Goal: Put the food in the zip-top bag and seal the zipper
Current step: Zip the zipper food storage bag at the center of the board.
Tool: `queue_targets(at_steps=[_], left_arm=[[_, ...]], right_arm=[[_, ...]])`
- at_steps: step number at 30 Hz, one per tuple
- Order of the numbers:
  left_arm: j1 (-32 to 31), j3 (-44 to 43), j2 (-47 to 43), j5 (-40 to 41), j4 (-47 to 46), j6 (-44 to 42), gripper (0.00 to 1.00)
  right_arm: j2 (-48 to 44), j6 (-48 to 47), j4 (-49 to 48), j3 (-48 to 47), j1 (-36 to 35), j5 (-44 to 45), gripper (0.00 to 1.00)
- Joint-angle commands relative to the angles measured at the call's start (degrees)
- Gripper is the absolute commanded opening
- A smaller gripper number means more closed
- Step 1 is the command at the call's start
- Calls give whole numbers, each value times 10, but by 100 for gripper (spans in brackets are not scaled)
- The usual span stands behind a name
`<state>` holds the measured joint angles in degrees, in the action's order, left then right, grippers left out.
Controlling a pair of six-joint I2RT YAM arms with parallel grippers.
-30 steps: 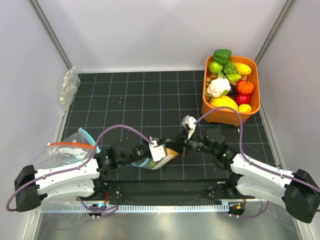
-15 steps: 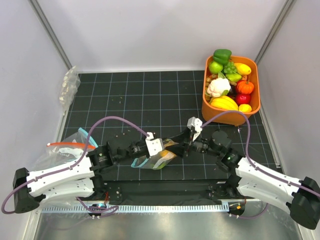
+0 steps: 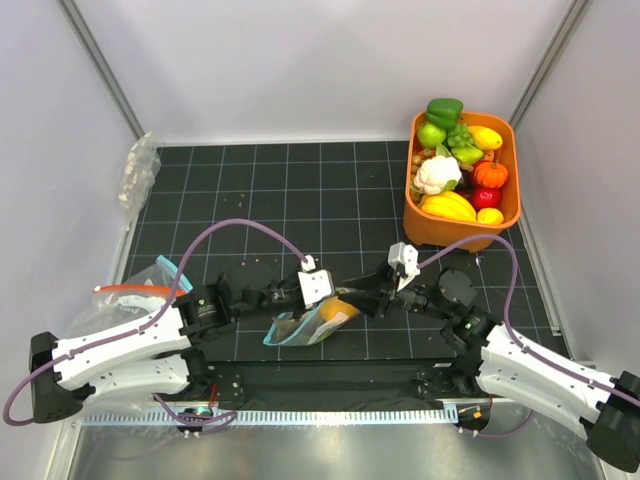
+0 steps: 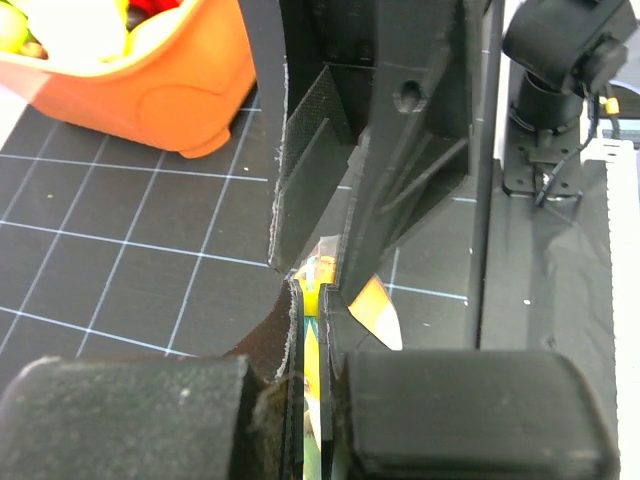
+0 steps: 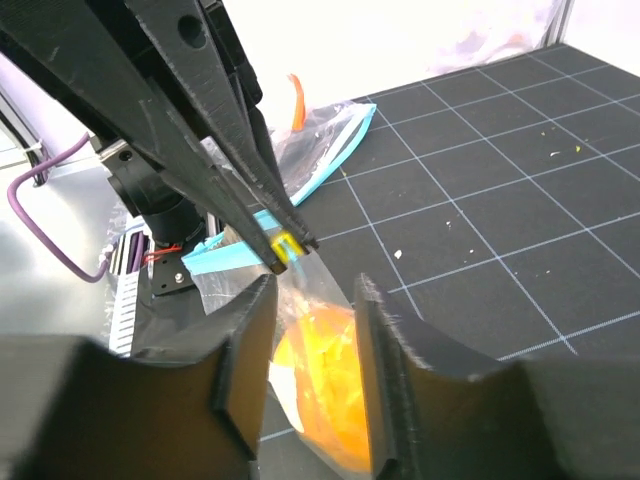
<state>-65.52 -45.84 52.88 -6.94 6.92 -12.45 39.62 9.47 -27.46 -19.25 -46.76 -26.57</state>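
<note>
The zip-top bag [image 3: 292, 331] hangs from my left gripper above the table's front centre with the oval orange-yellow fruit [image 3: 336, 312] inside it; the fruit shows large in the right wrist view [image 5: 325, 390]. I cannot make out the lime-green fruit for sure. My left gripper [image 3: 341, 298] is shut on the yellow tab of the teal-blue zipper [image 5: 222, 258], as seen close up in the left wrist view [image 4: 318, 305]. My right gripper [image 3: 372, 298] is open, its fingers [image 5: 245, 330] standing either side of the bag's fruit end.
An orange basket [image 3: 414, 214] of toy fruit and vegetables stands at the back right. A clear bag with a red-orange strip [image 3: 135, 292] lies at the front left, with a teal-edged one behind it. A clear bag of whitish pieces [image 3: 138, 172] lies at the back left.
The right arm has risen slightly and opened its gripper. The left gripper has kept its hold on the zipper and shifted slightly, and the bag has stretched out between them.
</note>
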Motion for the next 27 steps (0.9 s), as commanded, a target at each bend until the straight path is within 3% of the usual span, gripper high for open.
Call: queue_targets(at_steps=[1,8,12,20,27], left_arm=[[-1,-25,-6,-29,2,13,0],[-1,-25,-9,-49,2,16,0],[-1,-23,-7,-49,-1,21,0],[-1,-21,9,-28,-1,41,0],[-1,-13,26,34,1,61,0]], right_arm=[[6,-10,-28,-6,-3,-13,40],[9,-9,-29,-7,-3,-24,23],[15,-7,-28,-11,-3,-25,1],[-22,7,-24,4,-3,48,1],[-125,12,-5,43,-2,200,1]])
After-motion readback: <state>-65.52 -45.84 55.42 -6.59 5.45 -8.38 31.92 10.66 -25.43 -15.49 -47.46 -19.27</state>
